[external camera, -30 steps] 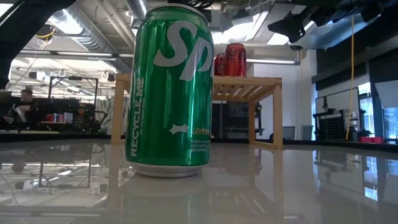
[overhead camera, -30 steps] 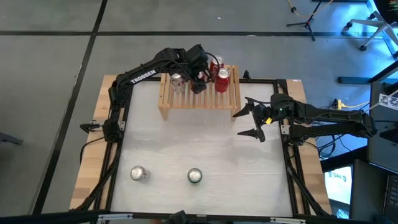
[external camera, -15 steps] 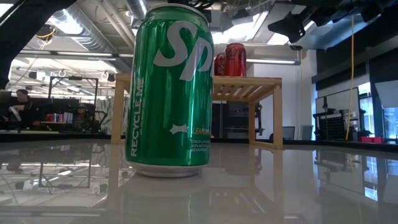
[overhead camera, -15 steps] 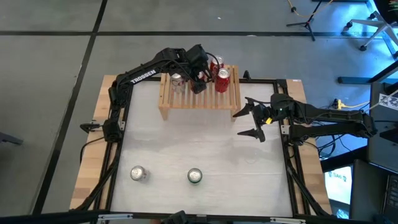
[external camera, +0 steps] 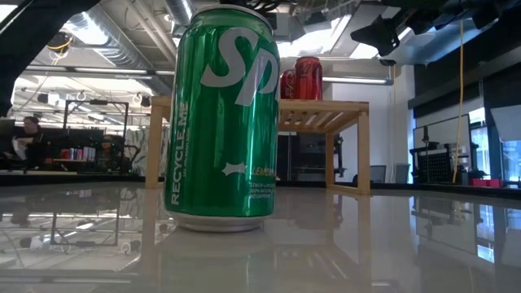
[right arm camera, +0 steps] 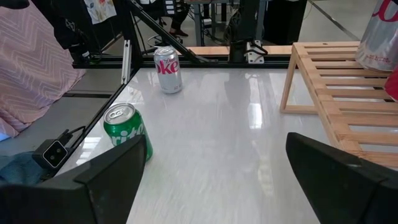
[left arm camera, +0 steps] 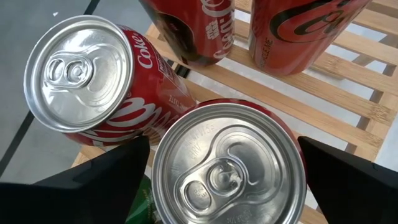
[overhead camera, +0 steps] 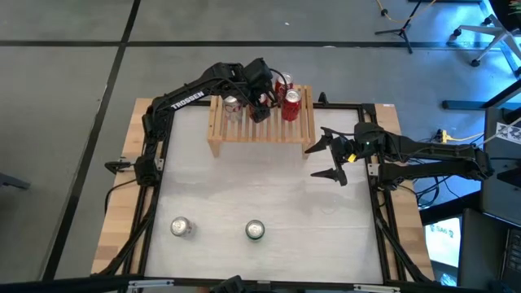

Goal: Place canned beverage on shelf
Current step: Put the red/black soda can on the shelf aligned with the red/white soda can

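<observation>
The light wooden shelf [overhead camera: 260, 124] stands at the table's far side and also shows in the low view [external camera: 342, 110]. Red cola cans [overhead camera: 291, 102] [overhead camera: 282, 84] and a silver-topped can [overhead camera: 232, 106] stand on its slats. My left gripper [overhead camera: 259, 104] is over the shelf, open around a red can [left arm camera: 230, 168] that stands among them. My right gripper [overhead camera: 326, 159] hovers open and empty over the table's right side. A green can [overhead camera: 256, 230] [external camera: 224, 122] and a silver can [overhead camera: 181, 227] stand near the front edge. My left gripper is open around the red can at its upper side wall [left arm camera: 261, 115], just below the rim, one finger [left arm camera: 118, 180] on either side. The fingers come from above, slanting down. The can is upright over the slats; its own top hides its base.
In the left wrist view, a neighbouring cola can [left arm camera: 78, 74] stands close beside the one between the fingers, and two more [left arm camera: 193, 31] [left arm camera: 298, 31] stand just beyond it. In the right wrist view, the green can [right arm camera: 127, 134] and the silver can [right arm camera: 168, 70] stand on the white tabletop [right arm camera: 236, 143].
</observation>
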Tool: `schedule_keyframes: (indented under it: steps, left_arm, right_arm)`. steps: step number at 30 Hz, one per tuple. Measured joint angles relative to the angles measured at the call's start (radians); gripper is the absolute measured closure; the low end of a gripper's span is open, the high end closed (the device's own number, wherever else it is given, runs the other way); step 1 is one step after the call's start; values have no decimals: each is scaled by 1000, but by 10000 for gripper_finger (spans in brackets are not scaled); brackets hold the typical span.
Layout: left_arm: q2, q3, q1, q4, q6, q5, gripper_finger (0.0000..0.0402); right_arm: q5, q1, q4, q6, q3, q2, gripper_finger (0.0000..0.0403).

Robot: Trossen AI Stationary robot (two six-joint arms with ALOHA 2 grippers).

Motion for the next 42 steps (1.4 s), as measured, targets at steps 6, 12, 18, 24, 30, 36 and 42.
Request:
schedule_keyframes:
  steps: [6,12,18,24,30,36,42]
  left_arm:
    - [0,0,0,0,0,0,5]
    - [0,38,-3,2,0,-1,5]
    - [0,80,-3,2,0,-3,5]
    - [-10,92,-9,8,2,-4,5]
    - [-60,93,-34,14,8,-38,5]
    - [-127,93,-73,15,9,-72,5]
    - [-200,93,-131,8,-20,-71,5]
  right_arm:
    - [0,0,0,0,0,0,24]
    - [0,0,0,0,0,0,24]
    - [0,0,0,0,0,0,24]
    - [0,0,0,0,0,0,24]
    - [85,0,1,-1,0,0,24]
    - [180,0,1,-4,0,0,24]
    - [209,0,6,-50,0,0,24]
